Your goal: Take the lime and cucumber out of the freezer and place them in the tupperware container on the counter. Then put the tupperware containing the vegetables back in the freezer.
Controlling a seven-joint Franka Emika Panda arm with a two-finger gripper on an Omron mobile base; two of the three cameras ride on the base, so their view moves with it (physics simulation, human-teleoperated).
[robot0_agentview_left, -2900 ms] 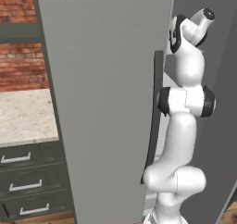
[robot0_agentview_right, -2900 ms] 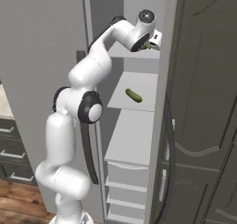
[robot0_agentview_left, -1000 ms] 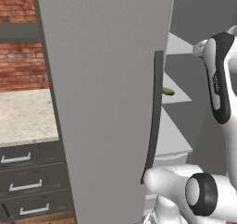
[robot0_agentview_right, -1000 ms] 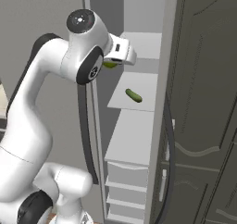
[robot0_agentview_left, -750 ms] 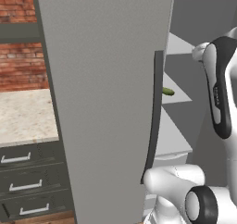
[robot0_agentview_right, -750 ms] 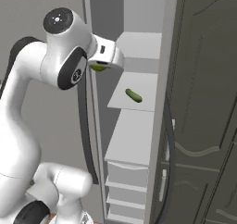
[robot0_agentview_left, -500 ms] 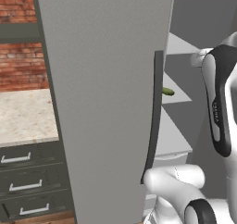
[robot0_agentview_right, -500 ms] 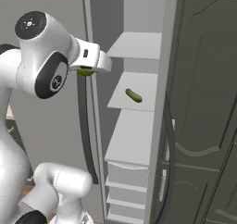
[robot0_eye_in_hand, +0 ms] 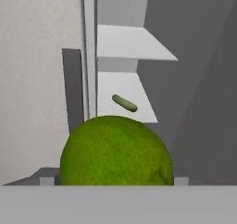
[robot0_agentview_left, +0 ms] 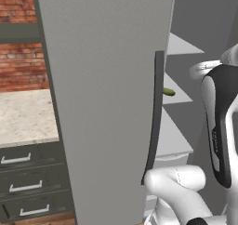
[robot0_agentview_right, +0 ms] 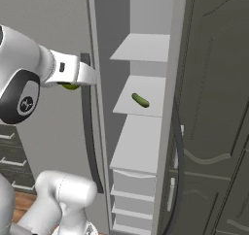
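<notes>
Outside the freezer (robot0_agentview_right: 146, 146), end effector (robot0_agentview_right: 73, 83) grasping lime (robot0_eye_in_hand: 115, 151); cucumber (robot0_agentview_right: 140, 100) on shelf, tupperware steps all undone.

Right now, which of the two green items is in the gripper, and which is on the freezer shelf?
The round lime is in the gripper; the long, darker cucumber lies on the shelf.

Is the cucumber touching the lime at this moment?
Apart. In the hand view the lime sits close at the gripper, while the cucumber lies far back on a freezer shelf, with bare shelf visible between them.
</notes>
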